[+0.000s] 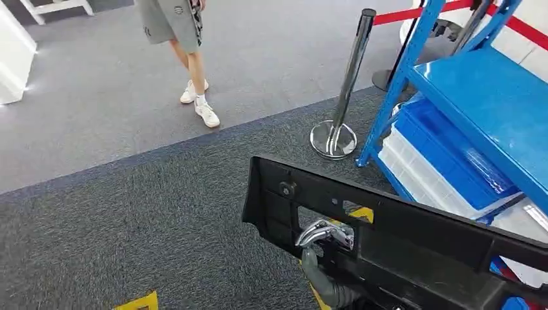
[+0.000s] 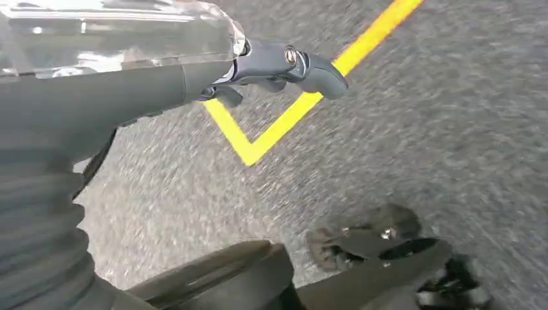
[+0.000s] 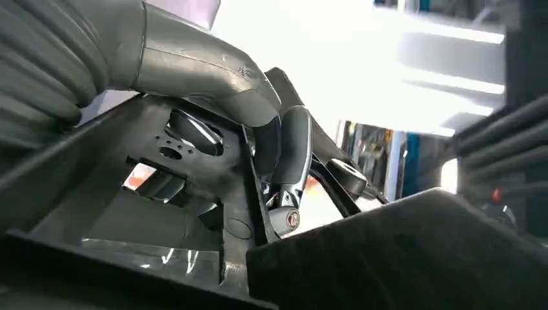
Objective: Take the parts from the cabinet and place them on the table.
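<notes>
Head view: a long black plastic panel (image 1: pixel 388 226) with cut-out openings stretches from the lower centre to the lower right edge of the frame, held above dark grey carpet (image 1: pixel 129 226). The right hand (image 1: pixel 325 236) shows through one opening, its silvery fingers hooked over the panel's edge. At the right stands a blue metal rack (image 1: pixel 478 97) with blue and clear bins (image 1: pixel 446 161) on its lower level — the panel is beside it, not in it. A chrome stanchion (image 1: pixel 346 90) with a red belt rises at upper centre; a person's legs in white shoes (image 1: pixel 197 84) are at the upper left.

Left wrist view: the left hand (image 2: pixel 271 68) hangs over grey carpet and a yellow floor line (image 2: pixel 291 110), fingers loosely apart, holding nothing.

Right wrist view: the right hand's thumb and dark fingers (image 3: pixel 291 155) wrap around a rib of the black panel — a firm hold.
</notes>
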Robot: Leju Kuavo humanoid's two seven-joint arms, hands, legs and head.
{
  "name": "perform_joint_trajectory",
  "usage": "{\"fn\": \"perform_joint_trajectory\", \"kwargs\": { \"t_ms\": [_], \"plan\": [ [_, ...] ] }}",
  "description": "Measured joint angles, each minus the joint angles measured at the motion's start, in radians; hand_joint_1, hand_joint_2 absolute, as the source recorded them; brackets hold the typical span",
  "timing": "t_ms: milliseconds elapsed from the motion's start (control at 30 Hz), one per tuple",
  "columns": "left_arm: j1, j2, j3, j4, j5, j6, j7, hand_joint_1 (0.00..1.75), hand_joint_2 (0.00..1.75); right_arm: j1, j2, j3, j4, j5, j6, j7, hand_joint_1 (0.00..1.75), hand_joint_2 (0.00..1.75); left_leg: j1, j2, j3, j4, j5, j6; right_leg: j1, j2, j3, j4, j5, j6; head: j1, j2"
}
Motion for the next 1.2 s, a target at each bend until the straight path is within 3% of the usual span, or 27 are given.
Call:
{"fn": "perform_joint_trajectory", "kwargs": {
  "t_ms": [33, 67, 167, 200, 233, 267, 300, 333, 367, 400, 433, 500, 533, 567, 633, 667, 700, 733, 767, 800, 867, 900, 933, 1000, 1033, 1067, 1200],
  "plan": [
    [0.001, 0.001, 0.0, 0.0, 0.004, 0.001, 0.0, 0.0, 1.75, -0.009, 0.003, 0.002, 0.004, -0.003, 0.003, -0.001, 1.75, 1.75, -0.008, 0.056, 0.032, -0.071, 0.006, 0.01, 0.002, -0.009, 0.004, 0.0, -0.002, 0.003, 0.0, 0.0],
    [0.001, 0.004, 0.0, 0.0, 0.007, 0.002, 0.0, 0.0, 1.75, -0.018, 0.006, 0.004, 0.012, -0.007, 0.008, -0.001, 1.75, 1.75, -0.018, 0.075, 0.034, -0.076, 0.001, 0.024, 0.009, -0.02, 0.004, 0.0, -0.003, 0.008, 0.0, 0.0],
    [0.018, 0.008, 0.004, 0.0, 0.014, 0.008, 0.01, 0.0, 1.75, -0.036, 0.012, 0.008, 0.027, -0.016, 0.018, 0.0, 1.75, 1.75, -0.021, 0.035, 0.022, -0.077, 0.002, 0.036, 0.007, -0.049, 0.011, -0.006, -0.005, 0.022, 0.0, 0.0],
    [0.021, 0.009, 0.007, 0.0, 0.016, 0.011, 0.018, 0.0, 1.75, -0.043, 0.016, 0.011, 0.029, -0.018, 0.019, 0.001, 1.75, 1.75, -0.013, 0.018, 0.042, -0.093, 0.012, 0.045, 0.013, -0.06, 0.015, -0.007, -0.01, 0.031, 0.0, 0.0],
    [0.027, 0.009, 0.009, 0.0, 0.016, 0.013, 0.022, 0.0, 1.75, -0.047, 0.016, 0.011, 0.031, -0.02, 0.019, 0.002, 1.75, 1.75, -0.009, 0.006, 0.044, -0.103, 0.018, 0.048, 0.005, -0.014, 0.017, 0.009, -0.022, 0.036, 0.0, 0.0],
    [0.025, 0.009, 0.009, 0.0, 0.015, 0.014, 0.031, 0.0, 1.75, -0.049, 0.018, 0.011, 0.032, -0.02, 0.019, 0.002, 1.75, 1.75, -0.007, -0.003, 0.045, -0.106, 0.021, 0.054, 0.004, 0.035, -0.004, 0.056, -0.055, 0.035, 0.0, 0.0],
    [0.022, 0.009, 0.01, 0.0, 0.014, 0.014, 0.04, 0.0, 1.75, -0.048, 0.018, 0.01, 0.035, -0.021, 0.019, 0.002, 1.75, 1.75, -0.006, -0.019, 0.043, -0.105, 0.021, 0.056, 0.004, 0.063, -0.042, 0.134, -0.097, 0.036, 0.0, 0.0],
    [0.023, 0.009, 0.012, 0.0, 0.013, 0.013, 0.047, 0.0, 1.75, -0.046, 0.017, 0.01, 0.041, -0.022, 0.019, 0.005, 1.75, 1.75, -0.007, -0.033, 0.041, -0.104, 0.02, 0.057, 0.004, 0.073, -0.085, 0.218, -0.134, 0.036, 0.0, 0.0],
    [0.026, 0.009, 0.013, 0.0, 0.013, 0.012, 0.052, 0.0, 1.75, -0.046, 0.017, 0.01, 0.045, -0.023, 0.019, 0.006, 1.75, 1.75, -0.008, -0.047, 0.039, -0.102, 0.02, 0.058, 0.005, 0.076, -0.12, 0.282, -0.154, 0.035, 0.0, 0.0],
    [0.029, 0.01, 0.015, 0.0, 0.013, 0.012, 0.052, 0.0, 1.75, -0.046, 0.017, 0.01, 0.05, -0.023, 0.018, 0.006, 1.75, 1.75, -0.009, -0.062, 0.038, -0.1, 0.02, 0.058, 0.005, 0.077, -0.137, 0.305, -0.147, 0.035, 0.0, 0.0],
    [0.031, 0.01, 0.015, 0.0, 0.011, 0.011, 0.055, 0.0, 1.75, -0.046, 0.017, 0.009, 0.053, -0.023, 0.018, 0.006, 1.75, 1.75, -0.009, -0.079, 0.04, -0.097, 0.02, 0.056, 0.004, 0.077, -0.126, 0.275, -0.113, 0.034, 0.0, 0.0],
    [0.037, 0.01, 0.017, 0.0, 0.01, 0.011, 0.058, 0.0, 1.75, -0.046, 0.017, 0.009, 0.055, -0.023, 0.018, 0.006, 1.75, 1.75, -0.007, -0.11, 0.043, -0.09, 0.014, 0.05, 0.002, 0.09, -0.054, 0.112, -0.012, 0.031, 0.0, 0.0],
    [0.039, 0.01, 0.018, 0.0, 0.008, 0.01, 0.059, 0.0, 1.75, -0.047, 0.017, 0.009, 0.055, -0.023, 0.016, 0.006, 1.75, 1.75, -0.006, -0.123, 0.042, -0.083, 0.01, 0.046, -0.004, 0.123, -0.021, 0.028, 0.019, 0.03, 0.0, 0.0],
    [0.039, 0.01, 0.019, 0.0, 0.007, 0.009, 0.06, 0.0, 1.75, -0.048, 0.017, 0.008, 0.058, -0.023, 0.016, 0.006, 1.75, 1.75, -0.012, -0.132, 0.033, -0.075, 0.007, 0.04, -0.005, 0.168, -0.014, 0.016, 0.0, 0.032, 0.0, 0.0],
    [0.04, 0.011, 0.021, 0.0, 0.01, 0.008, 0.059, 0.0, 1.75, -0.048, 0.018, 0.006, 0.061, -0.024, 0.015, 0.005, 1.75, 1.75, -0.005, -0.152, 0.021, -0.072, 0.01, 0.028, -0.002, 0.152, -0.017, 0.014, 0.001, 0.026, 0.0, 0.0],
    [0.042, 0.011, 0.023, 0.0, 0.014, 0.009, 0.054, 0.0, 1.75, -0.052, 0.018, 0.005, 0.063, -0.026, 0.015, 0.003, 1.75, 1.75, 0.0, -0.164, 0.02, -0.076, 0.012, 0.021, 0.002, 0.143, -0.016, 0.014, 0.001, 0.019, 0.0, 0.0],
    [0.044, 0.012, 0.024, 0.0, 0.015, 0.011, 0.049, 0.0, 1.75, -0.057, 0.018, 0.005, 0.064, -0.026, 0.017, 0.002, 1.75, 1.75, -0.002, -0.175, 0.016, -0.075, 0.011, 0.014, -0.004, 0.131, -0.013, 0.006, 0.004, 0.01, 0.0, 0.0],
    [0.044, 0.014, 0.025, -0.001, 0.016, 0.014, 0.041, 0.0, 1.75, -0.066, 0.019, 0.005, 0.065, -0.026, 0.018, 0.001, 1.75, 1.75, -0.003, -0.132, 0.016, -0.062, 0.004, 0.011, -0.006, 0.115, -0.008, 0.002, 0.005, 0.004, 0.0, 0.0],
    [0.042, 0.015, 0.025, -0.001, 0.016, 0.014, 0.034, 0.0, 1.75, -0.072, 0.021, 0.005, 0.067, -0.027, 0.019, 0.0, 1.75, 1.75, -0.008, -0.077, -0.004, -0.021, -0.022, 0.006, -0.005, 0.104, -0.007, 0.001, 0.003, -0.003, 0.0, 0.0],
    [0.037, 0.015, 0.025, -0.001, 0.016, 0.014, 0.032, 0.0, 1.75, -0.075, 0.021, 0.004, 0.068, -0.028, 0.019, 0.0, 1.75, 1.75, -0.006, -0.053, -0.04, 0.048, -0.057, 0.001, -0.002, 0.089, -0.007, 0.001, 0.002, -0.006, 0.0, 0.0],
    [0.021, 0.015, 0.026, -0.001, 0.023, 0.014, 0.023, 0.0, 1.75, -0.083, 0.021, 0.0, 0.073, -0.029, 0.019, 0.0, 1.75, 1.75, -0.004, -0.039, -0.123, 0.208, -0.12, -0.003, 0.003, 0.055, -0.007, 0.002, -0.001, -0.009, 0.0, 0.0],
    [0.014, 0.015, 0.026, -0.001, 0.028, 0.013, 0.017, 0.0, 1.75, -0.091, 0.021, 0.0, 0.077, -0.028, 0.02, 0.0, 1.75, 1.75, -0.004, -0.037, -0.143, 0.243, -0.121, -0.003, 0.005, 0.04, -0.007, 0.002, -0.002, -0.01, 0.0, 0.0],
    [0.009, 0.015, 0.026, -0.001, 0.036, 0.013, 0.014, 0.0, 1.75, -0.102, 0.021, 0.0, 0.08, -0.024, 0.023, 0.0, 1.75, 1.75, -0.004, -0.035, -0.136, 0.227, -0.1, -0.001, 0.006, 0.028, -0.005, 0.002, -0.003, -0.01, 0.0, 0.0],
    [-0.002, 0.015, 0.028, -0.001, 0.047, 0.012, 0.009, 0.0, 1.75, -0.123, 0.021, -0.001, 0.085, -0.022, 0.027, 0.0, 1.75, 1.75, -0.007, -0.022, -0.056, 0.071, -0.011, 0.011, 0.01, 0.004, 0.003, 0.002, -0.008, -0.009, 0.0, 0.0],
    [-0.007, 0.015, 0.03, -0.001, 0.053, 0.011, 0.004, 0.0, 1.75, -0.133, 0.021, -0.001, 0.087, -0.022, 0.031, 0.0, 1.75, 1.75, -0.012, 0.009, -0.007, -0.02, 0.026, 0.022, 0.012, -0.006, 0.008, 0.002, -0.011, -0.008, 0.0, 0.0],
    [-0.015, 0.014, 0.032, -0.001, 0.06, 0.013, -0.006, 0.0, 1.75, -0.142, 0.021, -0.002, 0.09, -0.022, 0.035, -0.001, 1.75, 1.75, -0.024, 0.061, 0.013, -0.064, 0.011, 0.032, 0.017, -0.015, 0.01, 0.002, -0.014, -0.004, 0.0, 0.0],
    [-0.03, 0.005, 0.048, -0.001, 0.068, 0.021, -0.028, 0.0, 1.75, -0.184, 0.02, -0.003, 0.109, -0.024, 0.037, -0.002, 1.75, 1.75, -0.031, 0.018, 0.001, -0.074, 0.016, 0.047, 0.019, -0.056, 0.014, -0.003, -0.015, 0.013, 0.0, 0.0]
  ]
}}
